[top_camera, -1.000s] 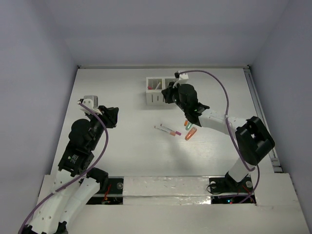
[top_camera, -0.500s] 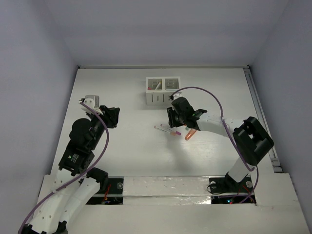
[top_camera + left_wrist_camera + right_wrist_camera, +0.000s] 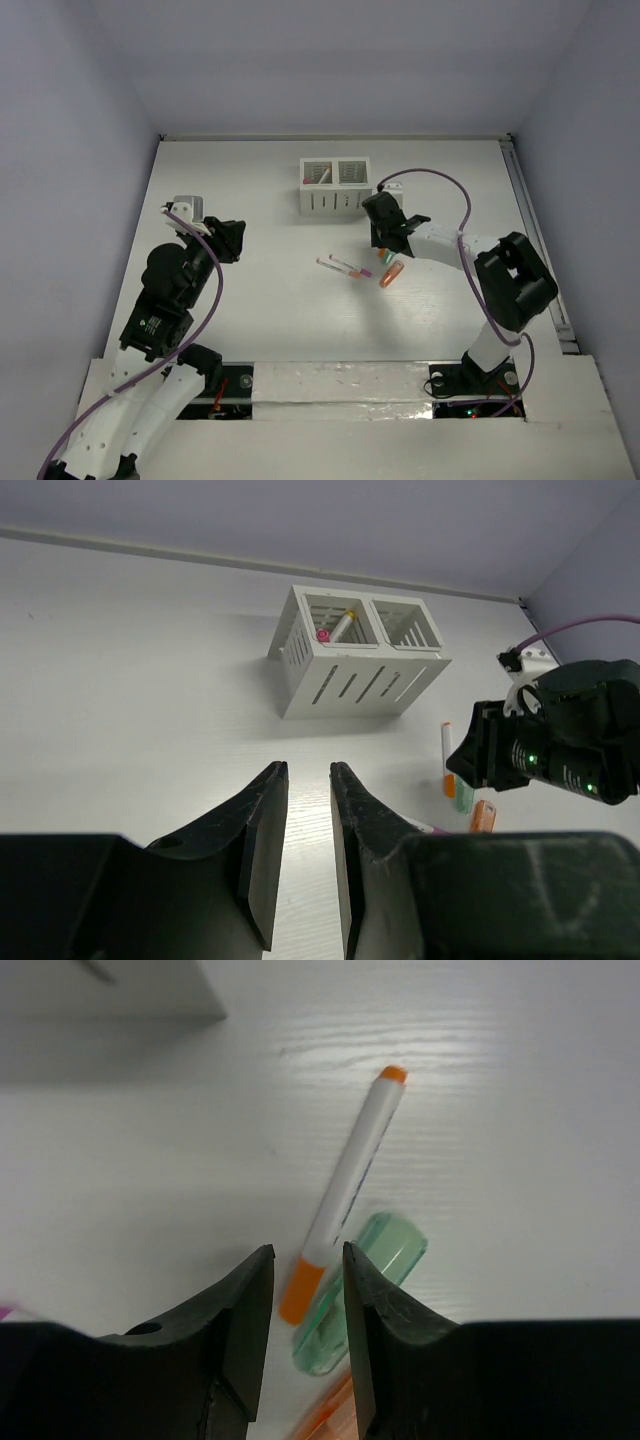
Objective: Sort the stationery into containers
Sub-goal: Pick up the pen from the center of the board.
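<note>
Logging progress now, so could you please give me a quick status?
Left pincer empty, slightly open. Right pincer open over orange-capped pen, mint piece alongside. Nothing blocking.

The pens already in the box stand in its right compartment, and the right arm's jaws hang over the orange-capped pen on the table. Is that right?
One detail is wrong. The left wrist view shows the pens standing in the left compartment of the box, while the right one looks empty. The rest holds: the right gripper, jaws apart, hangs over the orange-capped pen on the table.
</note>
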Tool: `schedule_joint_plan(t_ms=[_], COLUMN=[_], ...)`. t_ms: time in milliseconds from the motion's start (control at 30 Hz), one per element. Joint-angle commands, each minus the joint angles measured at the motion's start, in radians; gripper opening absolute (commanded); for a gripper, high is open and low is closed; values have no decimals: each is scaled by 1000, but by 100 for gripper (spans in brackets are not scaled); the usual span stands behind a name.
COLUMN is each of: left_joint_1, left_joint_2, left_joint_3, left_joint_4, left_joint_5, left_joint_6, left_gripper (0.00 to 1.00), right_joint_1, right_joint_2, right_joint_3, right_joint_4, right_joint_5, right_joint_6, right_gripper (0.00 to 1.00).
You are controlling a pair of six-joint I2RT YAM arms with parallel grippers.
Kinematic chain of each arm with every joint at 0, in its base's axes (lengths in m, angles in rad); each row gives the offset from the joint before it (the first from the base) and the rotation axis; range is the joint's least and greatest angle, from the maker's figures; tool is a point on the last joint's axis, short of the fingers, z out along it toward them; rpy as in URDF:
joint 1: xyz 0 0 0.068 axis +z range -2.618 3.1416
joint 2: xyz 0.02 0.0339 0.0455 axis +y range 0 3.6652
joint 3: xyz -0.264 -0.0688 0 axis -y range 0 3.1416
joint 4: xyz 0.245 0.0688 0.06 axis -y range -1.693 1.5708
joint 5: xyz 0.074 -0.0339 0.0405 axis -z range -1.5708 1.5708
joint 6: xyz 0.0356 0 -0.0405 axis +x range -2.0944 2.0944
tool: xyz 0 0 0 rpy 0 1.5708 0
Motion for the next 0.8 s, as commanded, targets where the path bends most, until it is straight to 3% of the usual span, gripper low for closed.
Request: schedule_joint_plan(t_ms=[0, 467, 733, 767], left_joint_1=[5, 5, 5, 5], left_joint_2=[-17, -11, -8, -6], left_joint_3=[19, 19, 21, 21], left_joint_4=[49, 52, 52, 50], left_joint_5=[2, 10, 7, 7], left_joint_6=[9, 9, 10, 10], left_gripper=[21, 21, 21, 21], right_joint_1=[-52, -155, -183, -183], right_joint_2=[29, 156, 194, 194], right_joint_3=[56, 149, 174, 174], right_joint_4=[24, 1, -21, -21], right_joint_5=[62, -72, -95, -98], right_joint_6=[28, 13, 19, 17], right_gripper=[40, 41, 22, 17])
